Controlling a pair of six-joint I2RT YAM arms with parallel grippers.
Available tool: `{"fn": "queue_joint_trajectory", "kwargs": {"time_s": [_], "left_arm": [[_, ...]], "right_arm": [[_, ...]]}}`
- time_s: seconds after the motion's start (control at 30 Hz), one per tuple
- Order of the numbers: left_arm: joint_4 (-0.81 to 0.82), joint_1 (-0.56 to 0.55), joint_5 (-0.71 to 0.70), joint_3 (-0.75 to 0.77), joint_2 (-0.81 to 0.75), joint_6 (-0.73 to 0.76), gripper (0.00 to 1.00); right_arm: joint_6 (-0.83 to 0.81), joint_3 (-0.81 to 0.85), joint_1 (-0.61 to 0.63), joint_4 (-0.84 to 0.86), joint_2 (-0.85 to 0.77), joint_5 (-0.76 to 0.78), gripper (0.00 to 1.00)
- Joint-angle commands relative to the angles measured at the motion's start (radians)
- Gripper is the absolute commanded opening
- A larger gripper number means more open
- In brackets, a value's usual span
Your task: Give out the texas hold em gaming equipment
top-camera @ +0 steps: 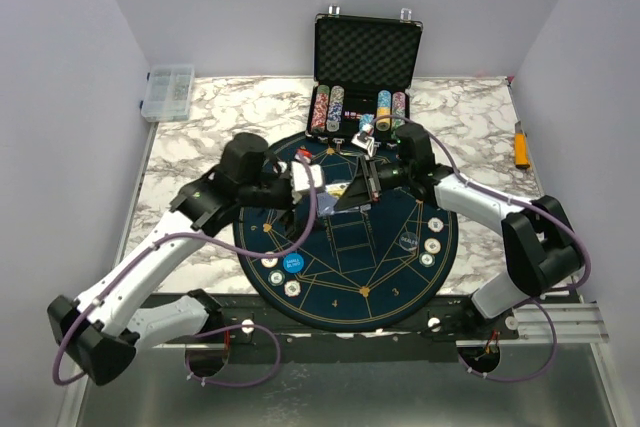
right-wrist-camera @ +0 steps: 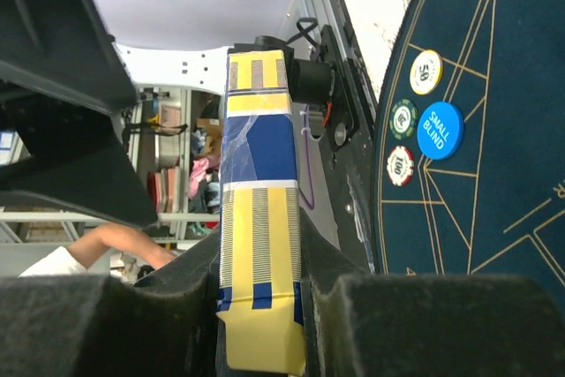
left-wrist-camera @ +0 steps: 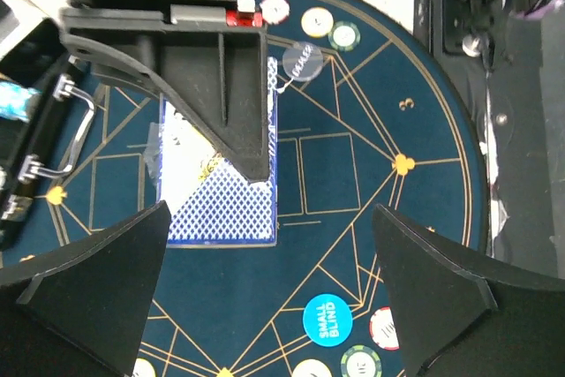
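Observation:
A card pack [right-wrist-camera: 260,245], yellow and blue on its edge and with a blue diamond pattern on its face [left-wrist-camera: 221,205], hangs over the round dark-blue mat [top-camera: 400,277]. My right gripper [right-wrist-camera: 260,284] is shut on the pack's end. My left gripper [left-wrist-camera: 270,258] stands open with the pack's free end between its fingers, not yet gripped. Both grippers meet over the mat's far half, left gripper [top-camera: 303,183] facing right gripper [top-camera: 362,185]. On the mat lie a blue "small blind" disc [left-wrist-camera: 327,321], a clear dealer disc [left-wrist-camera: 303,62] and chips [left-wrist-camera: 317,21] near the rim.
An open black case [top-camera: 366,52] with rows of chips stands at the back of the marble table. A clear compartment box [top-camera: 168,90] sits at the back left. An orange-handled tool [top-camera: 521,144] lies at the right edge. More chips [right-wrist-camera: 403,117] lie beside the small blind disc.

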Motion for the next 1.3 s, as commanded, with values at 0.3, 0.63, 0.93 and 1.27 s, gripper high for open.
{"fn": "queue_joint_trajectory", "kwargs": {"time_s": [0.3, 0.63, 0.93, 1.27], "left_arm": [[0.154, -0.224, -0.390, -0.019, 0.166, 0.128, 0.98], [0.111, -0.253, -0.380, 0.037, 0.269, 0.129, 0.98], [0.112, -0.264, -0.428, 0.030, 0.297, 0.134, 0.52], [0.161, -0.260, -0.381, -0.039, 0.236, 0.041, 0.10]], "right_arm": [[-0.111, 0.003, 0.008, -0.124, -0.065, 0.003, 0.01], [-0.178, 0.037, 0.024, -0.180, -0.068, 0.007, 0.01], [-0.081, 0.014, 0.026, -0.073, -0.055, -0.018, 0.01], [-0.220, 0.101, 0.024, -0.270, -0.045, 0.002, 0.50]]}}
